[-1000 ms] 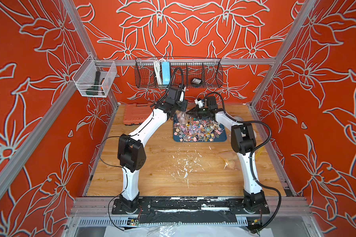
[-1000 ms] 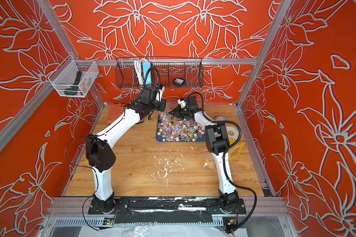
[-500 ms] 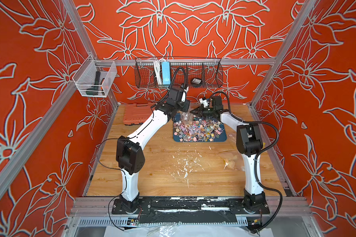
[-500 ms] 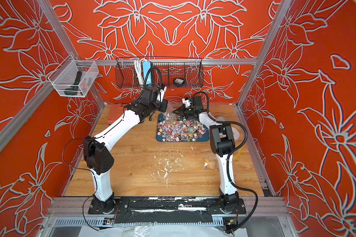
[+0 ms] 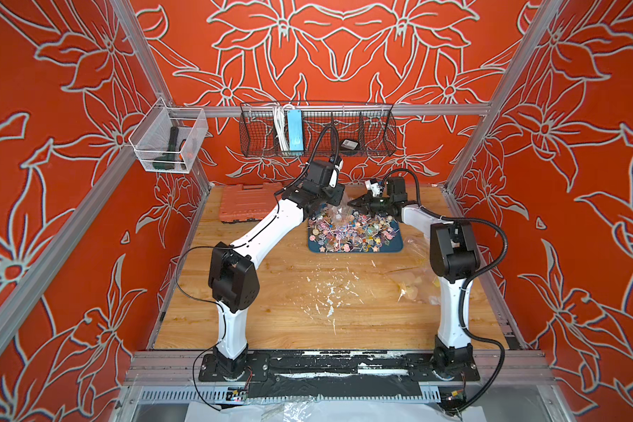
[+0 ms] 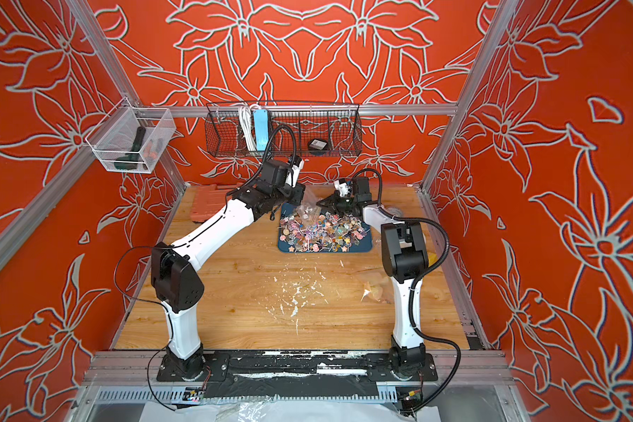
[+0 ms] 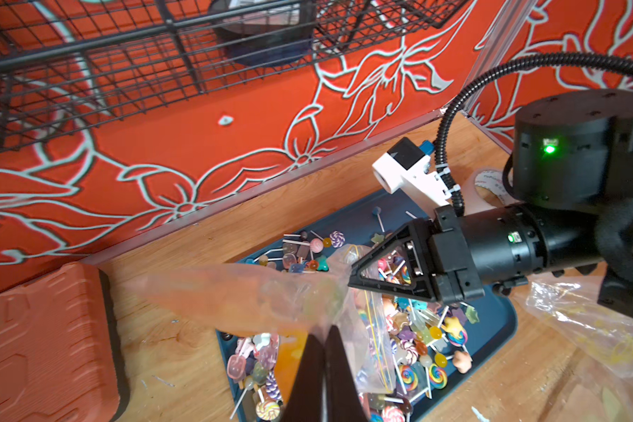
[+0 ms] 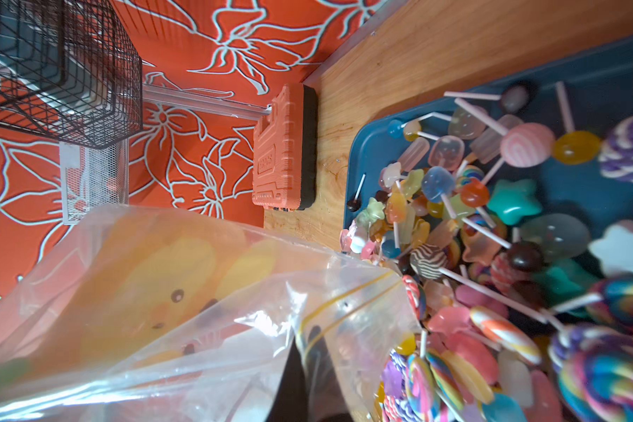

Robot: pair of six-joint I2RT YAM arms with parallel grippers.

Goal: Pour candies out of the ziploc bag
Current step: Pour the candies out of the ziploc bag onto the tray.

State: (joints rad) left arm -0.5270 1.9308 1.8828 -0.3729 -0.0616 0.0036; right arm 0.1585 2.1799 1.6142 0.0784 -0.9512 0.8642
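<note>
An orange tool case (image 5: 247, 202) lies flat at the worktop's (image 5: 289, 314) far left. A black wire basket (image 5: 375, 140) on the back wall holds a blue power strip (image 5: 295, 130); a white mesh bin (image 5: 197, 140) nearby holds a dark tool (image 5: 171, 146).

The cell holds one blue tray (image 5: 394, 248), candies (image 5: 348, 234) too many to count, one ziploc bag (image 7: 256, 296), one crumpled plastic bag (image 7: 581, 321), one orange case (image 5: 247, 202), one tape roll (image 7: 490, 178), one black wire basket (image 5: 375, 126) and one white mesh basket (image 5: 195, 136).
</note>
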